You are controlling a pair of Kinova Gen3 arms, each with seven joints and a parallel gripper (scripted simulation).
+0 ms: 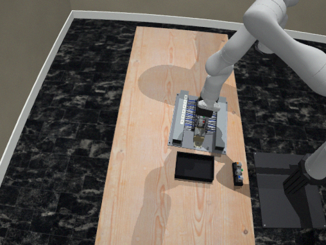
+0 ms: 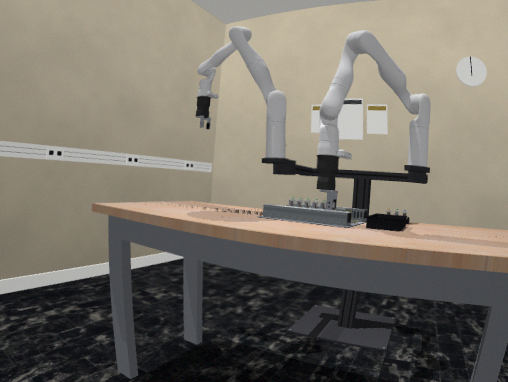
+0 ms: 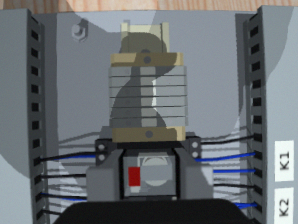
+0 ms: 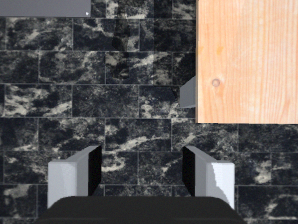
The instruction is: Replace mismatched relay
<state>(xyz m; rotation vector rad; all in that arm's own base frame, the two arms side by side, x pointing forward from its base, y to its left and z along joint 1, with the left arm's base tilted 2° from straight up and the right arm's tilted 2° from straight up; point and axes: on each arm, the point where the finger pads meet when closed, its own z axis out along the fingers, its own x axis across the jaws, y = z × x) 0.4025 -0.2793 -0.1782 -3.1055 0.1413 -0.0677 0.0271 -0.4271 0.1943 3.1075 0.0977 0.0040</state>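
Observation:
The relay panel [image 1: 222,128] [image 2: 305,213] lies on the table. My left gripper [image 3: 149,165] [image 2: 331,205] points down at its K1 end, shut on the red-button relay [image 3: 156,170]. Whether this relay is fully seated is hidden. Several other relays [image 2: 300,203] stand in a row, with green buttons where color shows; the fingers and arm hide them in part. The black parts tray [image 1: 194,180] [image 2: 384,222] is empty. The spare rack [image 1: 238,184] holds spares with orange, green and blue buttons. My right gripper [image 4: 142,163] [image 2: 204,124] is open and empty, away from the panel.
Wire ducts [image 3: 15,120] [image 3: 272,100] run along both sides of the relay row. A terminal block [image 3: 148,95] sits beside the K1 end. The tray and rack are beyond that end of the panel. The right gripper hangs high past the table edge [image 4: 240,60].

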